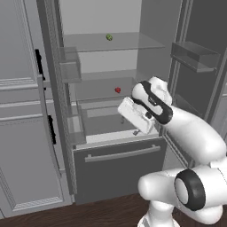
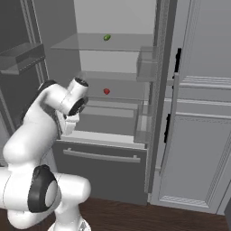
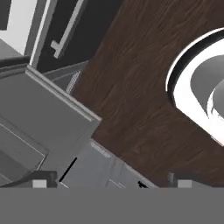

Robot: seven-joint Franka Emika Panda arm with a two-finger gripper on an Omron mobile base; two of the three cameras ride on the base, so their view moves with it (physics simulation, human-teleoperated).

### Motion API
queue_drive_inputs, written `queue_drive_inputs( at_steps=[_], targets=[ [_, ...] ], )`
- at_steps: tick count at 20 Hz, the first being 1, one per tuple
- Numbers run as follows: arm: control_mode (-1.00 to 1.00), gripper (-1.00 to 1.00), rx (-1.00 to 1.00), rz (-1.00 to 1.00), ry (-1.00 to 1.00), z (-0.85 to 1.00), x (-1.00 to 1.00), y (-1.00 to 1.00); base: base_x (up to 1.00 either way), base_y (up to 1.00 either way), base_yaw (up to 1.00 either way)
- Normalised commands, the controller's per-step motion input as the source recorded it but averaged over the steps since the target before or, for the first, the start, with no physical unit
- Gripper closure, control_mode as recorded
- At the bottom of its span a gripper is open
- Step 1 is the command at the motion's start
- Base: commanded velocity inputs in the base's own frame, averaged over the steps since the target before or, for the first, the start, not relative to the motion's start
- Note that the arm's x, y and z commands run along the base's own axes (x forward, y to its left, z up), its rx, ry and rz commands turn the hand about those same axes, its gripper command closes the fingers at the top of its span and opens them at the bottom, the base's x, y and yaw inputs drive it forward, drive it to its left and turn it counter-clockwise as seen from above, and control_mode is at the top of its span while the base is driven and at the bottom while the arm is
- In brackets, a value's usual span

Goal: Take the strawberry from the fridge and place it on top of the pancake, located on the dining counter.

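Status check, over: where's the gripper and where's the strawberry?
Gripper low at the open fridge front, holding nothing visible, fingers' gap unclear. Strawberry on middle shelf, untouched. Green fruit on shelf above.

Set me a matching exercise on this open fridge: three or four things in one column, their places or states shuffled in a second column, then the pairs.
Things:
1. strawberry
2. green fruit
3. bottom drawer
4. door bin

Places or states:
A. upper glass shelf
B. shut, with a silver bar handle
C. on the open right door
D. middle shelf, behind the arm's wrist

Pairs: 1-D, 2-A, 3-B, 4-C
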Motion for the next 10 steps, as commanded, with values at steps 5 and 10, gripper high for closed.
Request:
queue_drive_inputs(
  at_steps=[5, 10],
  targets=[
    [-1.0, -1.0, -0.68, 0.54, -0.43, -0.05, -0.39, -0.68, 0.0, 0.0, 0.0],
    [-1.0, -1.0, -0.35, 0.54, -0.42, 0.0, -0.5, -0.82, 0.0, 0.0, 0.0]
  ],
)
